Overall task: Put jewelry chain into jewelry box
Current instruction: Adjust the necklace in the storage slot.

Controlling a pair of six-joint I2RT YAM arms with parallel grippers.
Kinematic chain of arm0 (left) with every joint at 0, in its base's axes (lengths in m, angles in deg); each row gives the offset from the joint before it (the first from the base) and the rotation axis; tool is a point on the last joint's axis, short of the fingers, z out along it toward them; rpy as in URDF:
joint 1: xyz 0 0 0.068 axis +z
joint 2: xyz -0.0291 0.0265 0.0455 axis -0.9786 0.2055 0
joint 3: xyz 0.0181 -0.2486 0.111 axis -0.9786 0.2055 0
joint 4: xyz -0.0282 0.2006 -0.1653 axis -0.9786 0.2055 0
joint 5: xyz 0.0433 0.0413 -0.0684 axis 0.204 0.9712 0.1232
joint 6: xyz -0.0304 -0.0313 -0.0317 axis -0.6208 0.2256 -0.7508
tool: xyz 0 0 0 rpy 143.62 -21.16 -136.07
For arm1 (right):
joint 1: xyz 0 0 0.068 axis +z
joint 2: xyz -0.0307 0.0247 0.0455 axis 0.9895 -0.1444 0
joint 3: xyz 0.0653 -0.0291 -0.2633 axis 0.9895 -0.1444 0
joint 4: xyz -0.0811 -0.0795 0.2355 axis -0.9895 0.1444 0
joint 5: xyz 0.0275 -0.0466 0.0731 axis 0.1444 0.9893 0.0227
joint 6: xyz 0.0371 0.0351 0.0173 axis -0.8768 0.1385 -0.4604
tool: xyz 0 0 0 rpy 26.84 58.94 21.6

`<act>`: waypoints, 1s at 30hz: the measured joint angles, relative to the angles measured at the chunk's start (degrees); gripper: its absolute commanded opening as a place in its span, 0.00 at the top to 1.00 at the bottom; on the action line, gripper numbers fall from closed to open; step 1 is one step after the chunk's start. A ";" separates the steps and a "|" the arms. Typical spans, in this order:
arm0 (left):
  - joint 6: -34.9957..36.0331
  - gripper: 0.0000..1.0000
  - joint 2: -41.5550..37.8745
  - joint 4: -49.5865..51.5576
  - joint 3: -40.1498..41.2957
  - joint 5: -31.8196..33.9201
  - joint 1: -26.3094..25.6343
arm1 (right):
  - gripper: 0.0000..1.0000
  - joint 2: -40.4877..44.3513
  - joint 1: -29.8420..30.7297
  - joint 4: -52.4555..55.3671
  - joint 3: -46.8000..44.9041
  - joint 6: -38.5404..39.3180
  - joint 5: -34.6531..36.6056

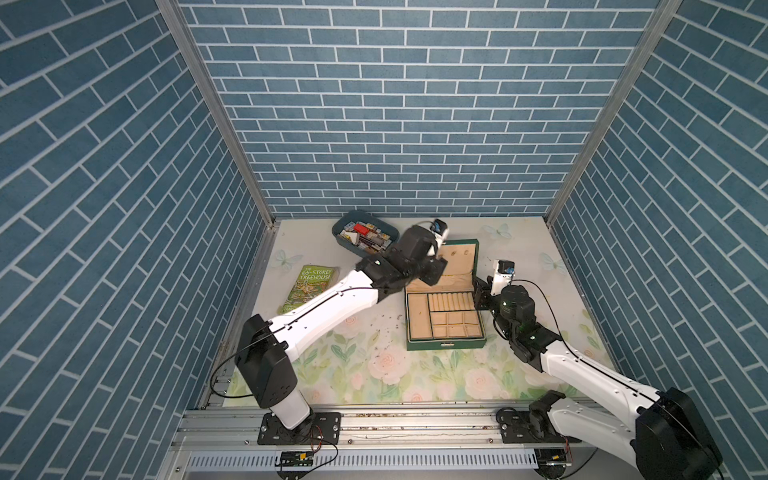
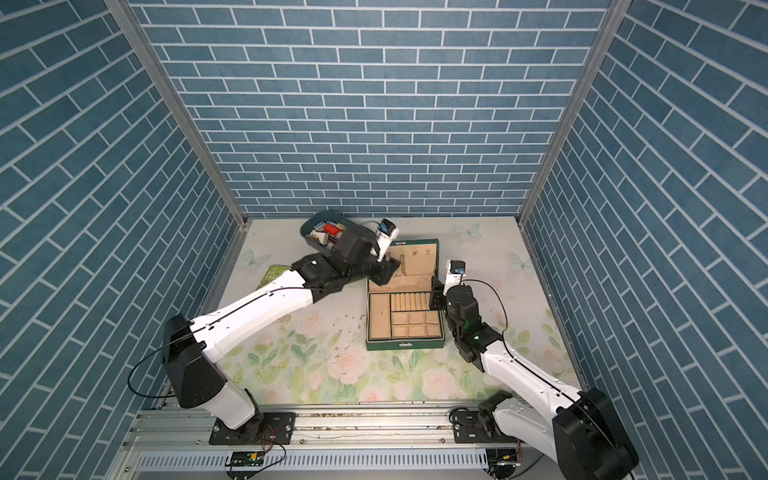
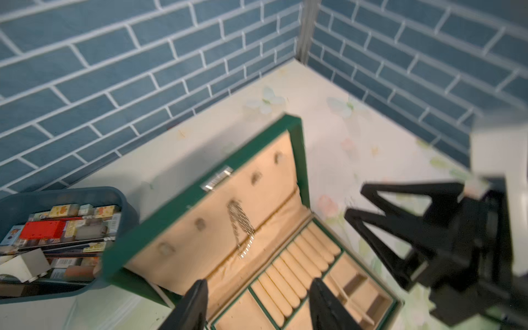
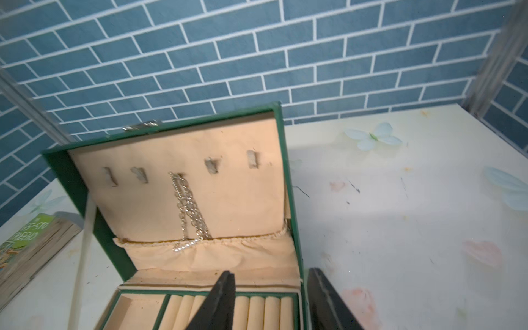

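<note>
hanging jewelry chain (image 4: 187,210) clear at right wrist, arm-hidden overhead

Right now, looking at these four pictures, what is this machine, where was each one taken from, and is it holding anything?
Two robot arms work at a flowered table. Two pictures look down from overhead; two come from cameras on the arms' wrists. The left gripper and the right gripper both stand open and empty. The green jewelry box lies open, and the jewelry chain hangs from a hook inside its lid. Behind sits a blue-grey bin of small items, and a green book lies to the side.
</note>
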 measured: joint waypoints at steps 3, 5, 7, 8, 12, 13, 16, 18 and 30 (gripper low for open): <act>2.71 0.44 5.40 3.02 -0.87 3.39 -4.00 | 0.54 0.81 -0.96 2.56 -0.66 -2.84 1.29; 3.67 0.45 9.75 5.44 -2.99 5.16 -4.85 | 0.54 1.97 -1.68 4.02 -1.29 -4.46 1.75; 4.02 0.45 13.79 7.32 -5.88 6.99 -4.92 | 0.54 3.19 -2.34 5.05 -1.86 -5.64 1.88; 4.15 0.45 15.50 8.15 -7.48 7.93 -4.90 | 0.54 3.76 -2.67 5.44 -2.08 -6.16 1.90; 4.26 0.45 20.37 10.12 -13.29 12.52 -4.92 | 0.54 6.58 -4.09 6.86 -3.19 -7.54 1.90; 4.24 0.45 21.05 10.45 -14.14 13.64 -4.94 | 0.54 7.23 -4.48 7.06 -3.54 -7.61 1.88; 4.15 0.46 22.05 11.74 -15.47 16.46 -5.09 | 0.54 8.72 -5.64 7.56 -4.63 -7.98 1.70; 3.89 0.46 22.84 12.83 -16.65 18.01 -5.14 | 0.54 9.09 -6.36 7.78 -5.16 -8.00 1.60; 3.34 0.49 29.11 17.73 -22.62 22.25 -5.25 | 0.54 7.87 -7.41 7.72 -5.40 -8.02 -0.31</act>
